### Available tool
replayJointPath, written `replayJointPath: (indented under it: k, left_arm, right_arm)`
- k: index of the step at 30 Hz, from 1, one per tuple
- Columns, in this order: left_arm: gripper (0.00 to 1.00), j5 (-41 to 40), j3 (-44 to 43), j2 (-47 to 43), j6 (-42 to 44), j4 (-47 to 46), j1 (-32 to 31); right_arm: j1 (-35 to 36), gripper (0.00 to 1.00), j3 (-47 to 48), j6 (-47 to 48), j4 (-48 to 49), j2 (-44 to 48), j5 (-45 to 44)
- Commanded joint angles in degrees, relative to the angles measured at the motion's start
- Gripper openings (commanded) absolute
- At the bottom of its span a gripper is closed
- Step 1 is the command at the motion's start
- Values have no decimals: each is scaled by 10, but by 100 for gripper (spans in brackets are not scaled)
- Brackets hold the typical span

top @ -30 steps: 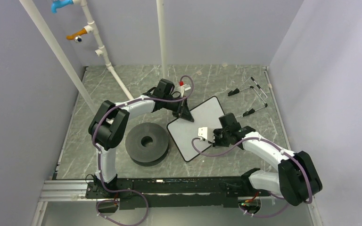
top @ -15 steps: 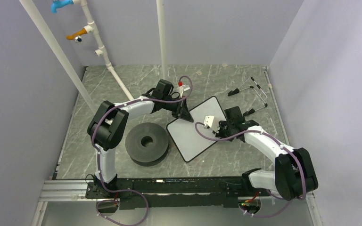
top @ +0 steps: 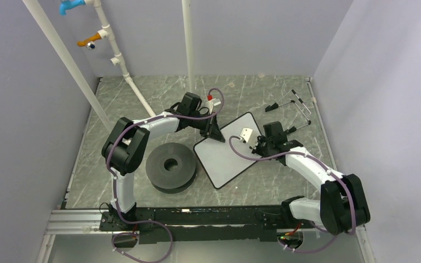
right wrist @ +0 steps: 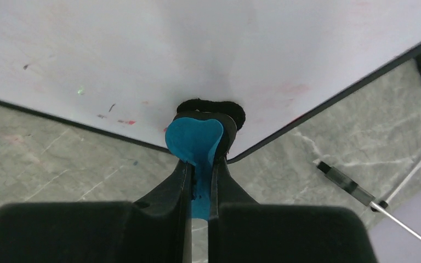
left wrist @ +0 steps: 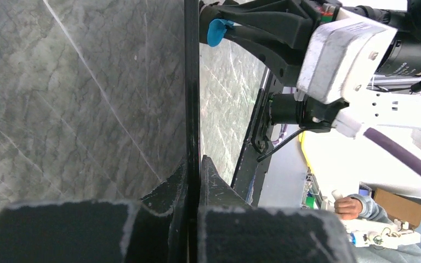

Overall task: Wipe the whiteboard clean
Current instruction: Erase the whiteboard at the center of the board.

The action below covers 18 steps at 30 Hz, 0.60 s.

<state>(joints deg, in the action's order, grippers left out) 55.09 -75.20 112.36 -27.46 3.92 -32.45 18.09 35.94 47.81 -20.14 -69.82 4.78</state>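
Grey veined-stone table (top: 235, 93), w/ the whiteboard (top: 225, 156) held tilted at centre, at 3 o'clock from a matte black disc (top: 170, 166). Left claw (top: 215, 134) pinches the board's thin black rim on the 11 o'clock edge, anchoring it. Right claw (right wrist: 200, 170) pinches a blue-backed, dark-felt eraser (right wrist: 193, 137) near the 3 o'clock corner. Faint red smears show there, so best approach is prob. flat pressure and short overlapping strokes w/o shifting the glossy board.

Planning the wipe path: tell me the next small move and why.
Probably slide the eraser a short way toward the red flecks beside it near the whiteboard edge: the right gripper holds the eraser against the board, and the left gripper clamps its rim.
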Motion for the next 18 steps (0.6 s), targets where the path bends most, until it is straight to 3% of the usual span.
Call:
replayJointPath:
  k: [1,4,8,13,18]
  left_arm:
    - [0,61,-7,-40,-2,-35,-4]
    - [0,61,-5,-39,-2,-34,-3]
    - [0,61,-4,-40,-2,-35,-2]
    - [0,59,-3,-42,-2,-35,-2]
    - [0,58,-5,-42,-1,-34,-2]
  right_arm:
    - [7,0,20,53,-77,-23,51]
    - [51,0,10,108,-126,-18,95]
    - [69,0,16,77,-105,-14,87]
    - [14,0,14,3,2,5,-3]
    - [-18,0,13,39,-42,-14,6]
